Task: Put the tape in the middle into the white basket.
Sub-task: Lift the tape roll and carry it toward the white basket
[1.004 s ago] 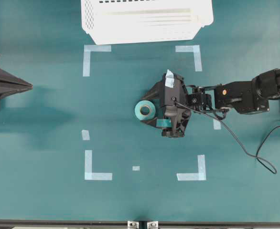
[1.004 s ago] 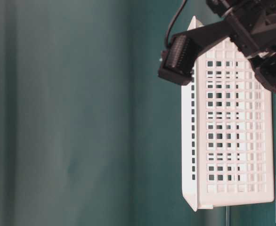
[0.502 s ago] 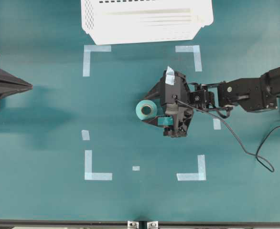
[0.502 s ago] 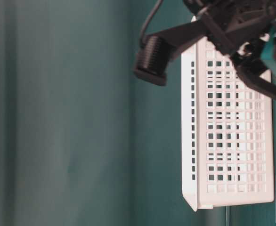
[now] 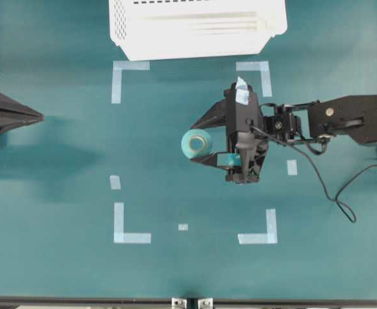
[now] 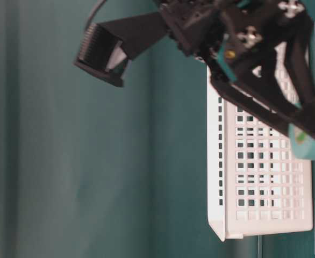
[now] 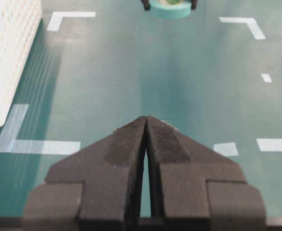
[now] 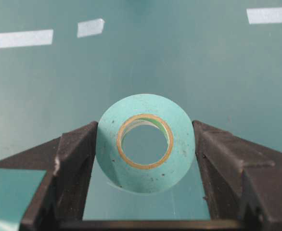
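- Sitting right between the two fingers of the right gripper (image 8: 146, 149) is the tape (image 8: 146, 143), with one finger touching each side of the roll, as seen in the right wrist view.
- The right fingers (image 8: 76, 166) are pinching the tape by its outer edge; they are held apart only by the width of the roll.
- The tape seems to be lifted off the worktop (image 5: 66, 270): in the table-level view the roll (image 6: 308, 142) hangs at the finger ends, in front of the white basket (image 6: 259, 177).
- The hole of the roll is turned toward the wrist camera, so the round axis of the roll points back along the fingers, and the flat faces are not what is gripped.
- From the fingers, the white basket (image 5: 198, 26) lies well apart, off to one side, near the top edge in the overhead view.
- The next move is judged to be a carry across to the basket, then a letting go above it.
- The right arm is the one that is at the tape; the left gripper (image 7: 145, 144) is far from it, with its fingers pressed together and nothing held.
- The tape is seen as a small ring, light teal outside, with a thin tan card core.
- A few tiny dark specks are seen on its flat face.
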